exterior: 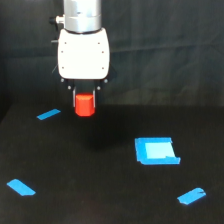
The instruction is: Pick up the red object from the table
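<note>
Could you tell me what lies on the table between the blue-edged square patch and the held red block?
In the exterior view, only bare matte black table separates the blue-edged square patch from the small red-orange block.

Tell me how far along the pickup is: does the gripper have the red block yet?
Done: the small red-orange block sits between the fingers of the white gripper, apparently grasped. In hand: it appears raised off the matte black table, with a faint shadow below, though one view cannot confirm the clearance. Left: little beyond holding it clear. The blue tape strips and the blue-edged square patch lie apart from it.
</note>
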Controlling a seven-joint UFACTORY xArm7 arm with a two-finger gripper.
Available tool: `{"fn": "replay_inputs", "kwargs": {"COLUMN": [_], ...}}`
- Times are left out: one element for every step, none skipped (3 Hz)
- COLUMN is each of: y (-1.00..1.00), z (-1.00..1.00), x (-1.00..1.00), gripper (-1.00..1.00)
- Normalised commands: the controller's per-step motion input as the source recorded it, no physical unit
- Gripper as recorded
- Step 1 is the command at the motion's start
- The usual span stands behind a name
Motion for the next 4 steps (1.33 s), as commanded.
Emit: {"fn": "replay_inputs", "kwargs": {"y": [0.08,0.03,-0.15,0.06], "z": [0.18,0.12,0.12,0.19], "x": [0.0,0.11,-0.04,0.07], "gripper": [-1.0,-0.94,-1.0,-0.94]}}
